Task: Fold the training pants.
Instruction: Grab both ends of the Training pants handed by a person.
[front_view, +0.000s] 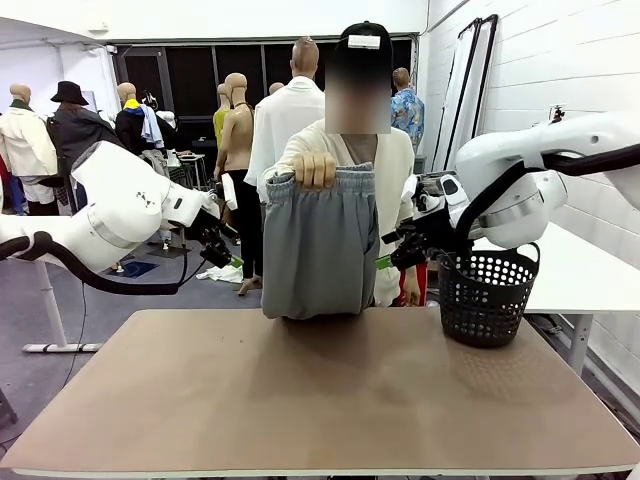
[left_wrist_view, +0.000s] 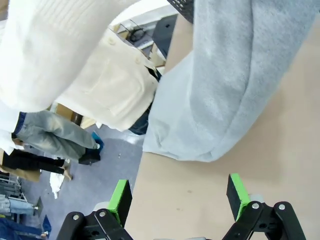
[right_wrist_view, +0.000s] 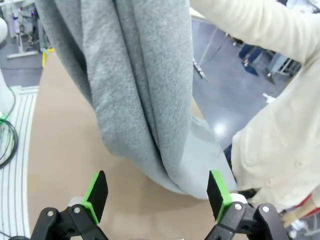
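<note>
- Your left gripper (front_view: 214, 247) and right gripper (front_view: 405, 250) flank the training pants (front_view: 320, 245), pointing inward, jaws spread, empty.
- A person's hand (front_view: 315, 170) holds the pants up by the waistband; their lower end rests at the table's (front_view: 300, 400) far edge.

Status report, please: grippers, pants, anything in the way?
Left gripper open, right gripper open, both empty. Training pants hang from person's hand, lower end at far edge of table. Basket on its right.
</note>
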